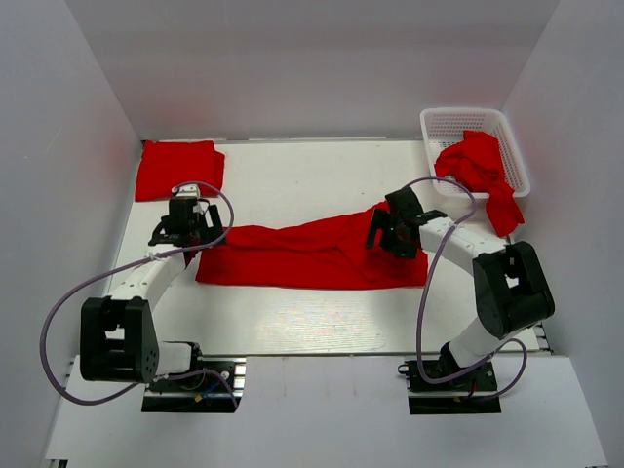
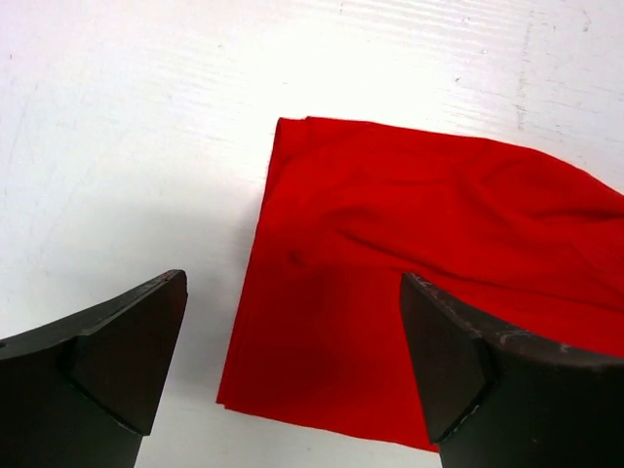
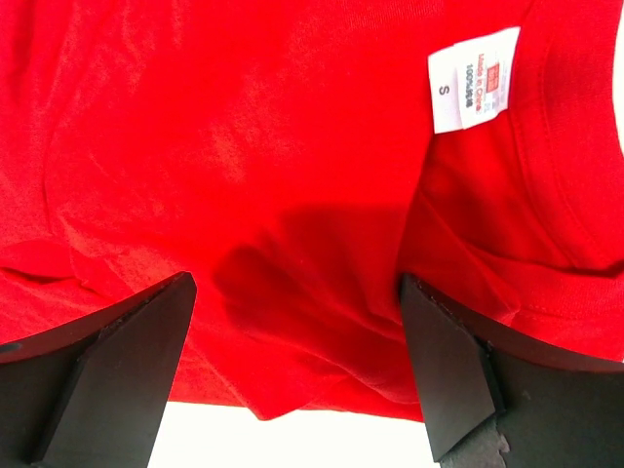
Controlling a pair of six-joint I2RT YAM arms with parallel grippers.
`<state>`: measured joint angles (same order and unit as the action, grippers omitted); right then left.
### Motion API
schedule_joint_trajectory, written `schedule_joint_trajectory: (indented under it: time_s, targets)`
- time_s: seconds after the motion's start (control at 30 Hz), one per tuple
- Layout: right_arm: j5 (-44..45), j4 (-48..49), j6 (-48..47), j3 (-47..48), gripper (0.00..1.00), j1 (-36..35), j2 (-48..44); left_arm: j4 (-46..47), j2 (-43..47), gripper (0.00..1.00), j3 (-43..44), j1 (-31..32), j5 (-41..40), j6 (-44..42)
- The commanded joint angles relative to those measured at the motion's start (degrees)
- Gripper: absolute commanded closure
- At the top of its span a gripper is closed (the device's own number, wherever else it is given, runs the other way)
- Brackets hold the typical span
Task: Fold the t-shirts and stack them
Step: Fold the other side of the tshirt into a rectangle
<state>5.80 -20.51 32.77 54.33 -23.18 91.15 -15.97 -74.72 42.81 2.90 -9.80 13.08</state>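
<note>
Right gripper, jaws wide and empty, hangs over the collar end of the t-shirt, whose length runs across to the left gripper, likewise wide.

Red stretched t-shirt lies mid-table, folded t-shirt far left, crumpled t-shirts far right.

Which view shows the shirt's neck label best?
The right wrist view: the white neck label sits large at upper right, size S readable. The top external view shows the spread t-shirt but no label; the left wrist, only plain red fabric.
</note>
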Motion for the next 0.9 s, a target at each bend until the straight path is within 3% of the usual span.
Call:
schedule_joint_trajectory:
  time_s: [0.0, 0.13, 0.3, 0.43, 0.87]
  targets:
    - [0.5, -1.6, -0.3, 2.2, 0.10, 0.0, 0.3, 3.1, -0.5, 0.00, 1.8, -1.6, 4.4, -8.0]
    - [1.4, -3.1, -0.3, 3.1, 0.10, -0.1, 1.0, 2.4, -3.0, 0.03, 2.9, -2.1, 10.3, -13.9]
    - [1.5, -4.2, -0.1, 3.5, 0.10, -0.1, 1.2, 1.8, -4.8, 0.06, 2.3, -2.1, 13.3, -14.4]
    - [1.8, -5.5, 0.0, 3.9, 0.10, -0.1, 1.8, 2.4, -4.8, 0.07, 1.1, -2.1, 11.1, -15.0]
    - [4.2, -8.1, 0.8, 3.3, 0.10, 0.1, 0.3, 3.7, -11.4, 0.30, 2.9, -2.6, 7.1, -15.7]
